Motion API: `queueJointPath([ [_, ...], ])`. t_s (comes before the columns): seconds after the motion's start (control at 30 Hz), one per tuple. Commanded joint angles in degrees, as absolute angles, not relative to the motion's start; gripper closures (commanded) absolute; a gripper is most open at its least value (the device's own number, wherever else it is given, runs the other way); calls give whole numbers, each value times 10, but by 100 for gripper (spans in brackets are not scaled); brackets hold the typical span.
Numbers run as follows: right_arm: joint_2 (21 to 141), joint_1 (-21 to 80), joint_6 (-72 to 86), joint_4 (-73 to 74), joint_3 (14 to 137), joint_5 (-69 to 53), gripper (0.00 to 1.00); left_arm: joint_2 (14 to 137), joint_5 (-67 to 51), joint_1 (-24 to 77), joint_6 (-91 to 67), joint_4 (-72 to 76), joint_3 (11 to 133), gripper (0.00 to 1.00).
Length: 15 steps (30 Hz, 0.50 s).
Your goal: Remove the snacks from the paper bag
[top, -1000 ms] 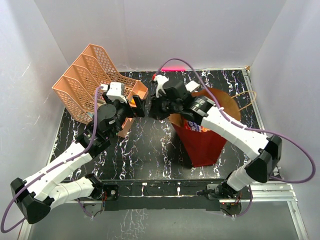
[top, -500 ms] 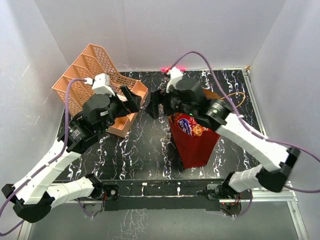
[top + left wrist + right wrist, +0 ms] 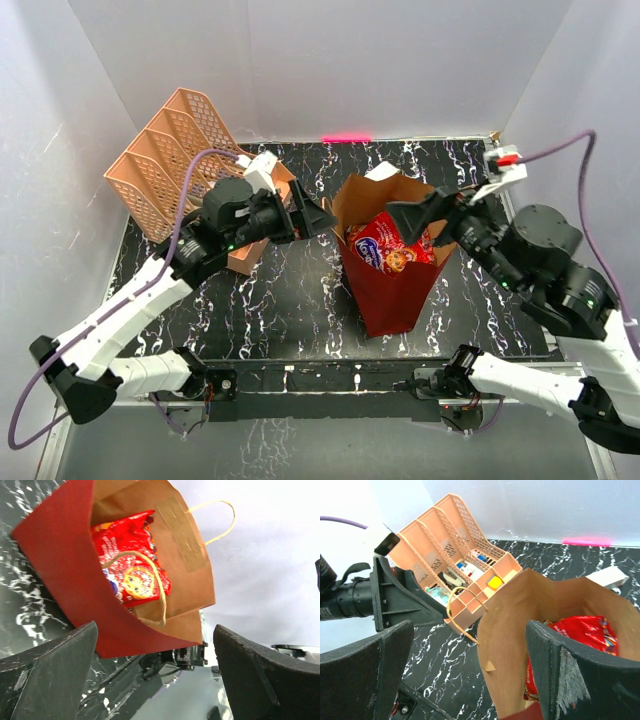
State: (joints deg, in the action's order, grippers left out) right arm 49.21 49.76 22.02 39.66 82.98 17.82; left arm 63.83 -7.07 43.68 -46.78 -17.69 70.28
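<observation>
Now the left claw (image 3: 322, 216) and right claw (image 3: 415, 225) both gape wide and empty, flanking the open paper bag (image 3: 395, 295) holding a red cookie packet (image 3: 385, 250).

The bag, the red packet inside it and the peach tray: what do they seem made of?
The paper bag: likely matte paper, red outside, brown inside. The red packet: seemingly glossy plastic film, crinkled. The peach tray: apparently rigid moulded plastic, lattice walls.
</observation>
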Motion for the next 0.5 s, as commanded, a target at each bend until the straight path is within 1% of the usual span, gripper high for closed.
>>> queueJointPath([
  [0.0, 458, 497, 226, 417, 815, 241, 2, 673, -182, 439, -515, -77, 697, 2],
  [0.03, 451, 497, 229, 419, 812, 245, 2, 681, -191, 439, -522, -70, 696, 2],
  [0.17, 434, 497, 236, 421, 799, 249, 2, 707, -213, 439, -538, -41, 694, 13],
  [0.23, 434, 496, 240, 426, 797, 250, 2, 713, -217, 439, -545, -36, 689, 16],
  [0.27, 435, 496, 242, 429, 798, 250, 2, 715, -217, 439, -547, -34, 687, 19],
  [0.33, 437, 497, 245, 432, 798, 248, 2, 717, -218, 439, -548, -29, 685, 27],
  [0.47, 441, 496, 250, 433, 792, 246, 2, 723, -193, 439, -546, -45, 689, 35],
])
